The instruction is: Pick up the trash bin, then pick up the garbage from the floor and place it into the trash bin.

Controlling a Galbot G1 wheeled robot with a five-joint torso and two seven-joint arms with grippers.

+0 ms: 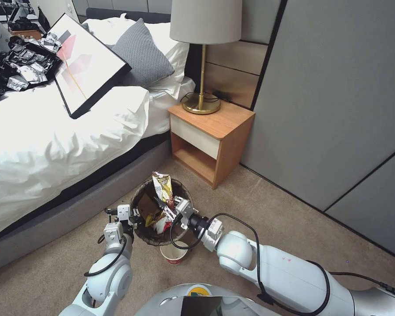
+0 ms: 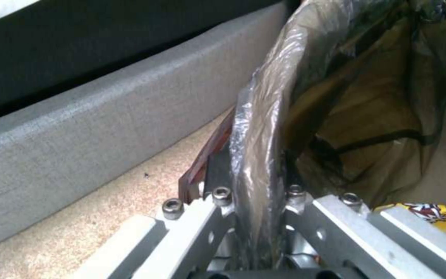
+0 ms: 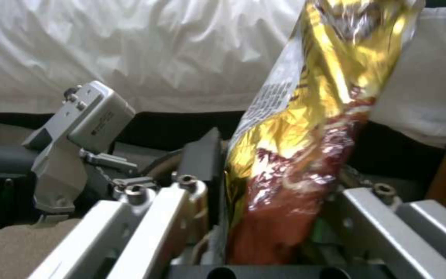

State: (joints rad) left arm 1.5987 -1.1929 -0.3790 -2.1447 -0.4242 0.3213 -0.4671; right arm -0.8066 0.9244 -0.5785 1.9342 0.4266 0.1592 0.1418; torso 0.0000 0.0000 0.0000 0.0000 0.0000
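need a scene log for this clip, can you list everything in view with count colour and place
trash bin: one, dark liner over rim, on the carpet beside the bed, litter inside
snack wrapper: one, yellow and red, upright over the bin
noodle cup: one, red and white, on the carpet touching the bin's near side
bed: one, white bedding, grey base, left
picture frame: one, black-edged, lying on the bed
pillow: one grey, against white ones
dark wrappers: a pile, black and silver, far left on the bed
nightstand: one, wood, by the bed
lamp: one, beige shade, brass stem, on the nightstand
left gripper: fingers clamped on the bin's rim
right gripper: fingers opening on the snack wrapper
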